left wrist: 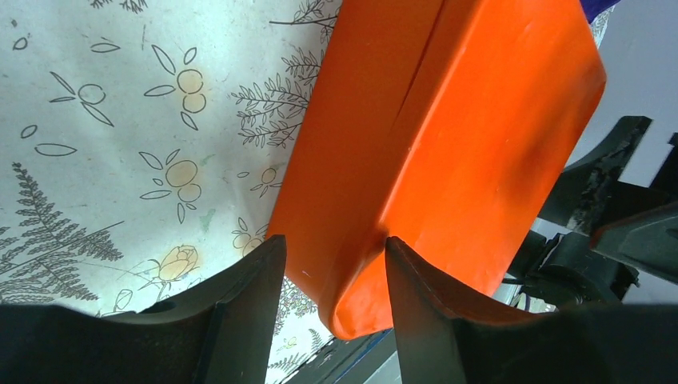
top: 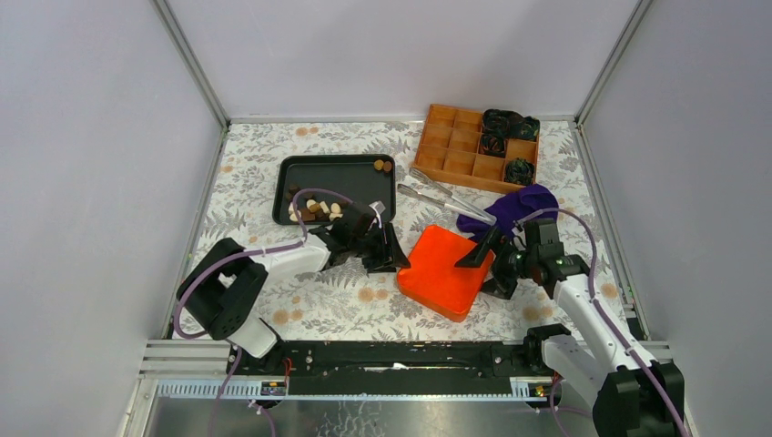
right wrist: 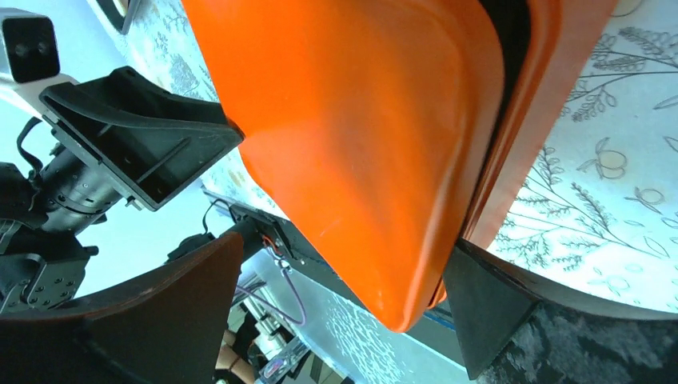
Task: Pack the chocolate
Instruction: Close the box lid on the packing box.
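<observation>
The chocolate [top: 314,209] lies as small brown and cream pieces in a black tray [top: 341,160], with two more pieces [top: 382,166] at its far right corner. An orange box [top: 446,269] sits between both grippers, away from the tray. My left gripper [top: 387,253] holds the box's left corner: in the left wrist view its jaws [left wrist: 332,244] close on the orange box [left wrist: 448,120], one on the side wall and one on top. My right gripper [right wrist: 342,248] stands wide open around the opposite corner of the orange box [right wrist: 360,120]. Only its right finger meets the rim.
A wooden compartment box [top: 446,146] at the back right holds black-and-green bundles [top: 505,123]. Metal tongs [top: 441,193] lie between the tray and a purple cloth [top: 514,205]. White walls enclose the flowered table on three sides.
</observation>
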Available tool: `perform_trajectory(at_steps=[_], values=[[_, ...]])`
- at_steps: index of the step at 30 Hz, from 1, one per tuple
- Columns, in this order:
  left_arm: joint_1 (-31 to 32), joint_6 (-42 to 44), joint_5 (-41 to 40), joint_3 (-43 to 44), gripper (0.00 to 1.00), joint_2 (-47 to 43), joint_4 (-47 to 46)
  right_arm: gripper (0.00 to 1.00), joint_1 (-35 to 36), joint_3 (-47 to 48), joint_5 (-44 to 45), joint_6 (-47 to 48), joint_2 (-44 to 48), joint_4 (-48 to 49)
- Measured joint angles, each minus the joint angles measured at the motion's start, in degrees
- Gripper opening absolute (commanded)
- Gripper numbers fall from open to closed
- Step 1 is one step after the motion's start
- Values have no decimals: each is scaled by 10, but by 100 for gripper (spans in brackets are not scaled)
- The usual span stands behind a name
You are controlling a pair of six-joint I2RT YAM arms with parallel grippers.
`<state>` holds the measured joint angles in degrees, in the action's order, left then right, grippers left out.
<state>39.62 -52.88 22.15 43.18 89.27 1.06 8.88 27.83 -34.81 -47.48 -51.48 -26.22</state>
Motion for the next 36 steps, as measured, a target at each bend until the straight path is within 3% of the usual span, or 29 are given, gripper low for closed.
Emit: perform_trajectory(at_steps=[6,15,26,28,36], values=[[0,3,5,2,56,8,-2,100,0,61,60,23,2,-80],[0,8,13,20,56,17,-3,100,-1,80,115,67,20,-155],[8,11,24,29,57,38,-5,99,-1,47,112,85,-18,-71],[10,11,25,29,57,40,-5,96,-1,42,110,87,-37,-49],[11,5,22,23,61,39,-21,59,1,30,73,90,-126,13]])
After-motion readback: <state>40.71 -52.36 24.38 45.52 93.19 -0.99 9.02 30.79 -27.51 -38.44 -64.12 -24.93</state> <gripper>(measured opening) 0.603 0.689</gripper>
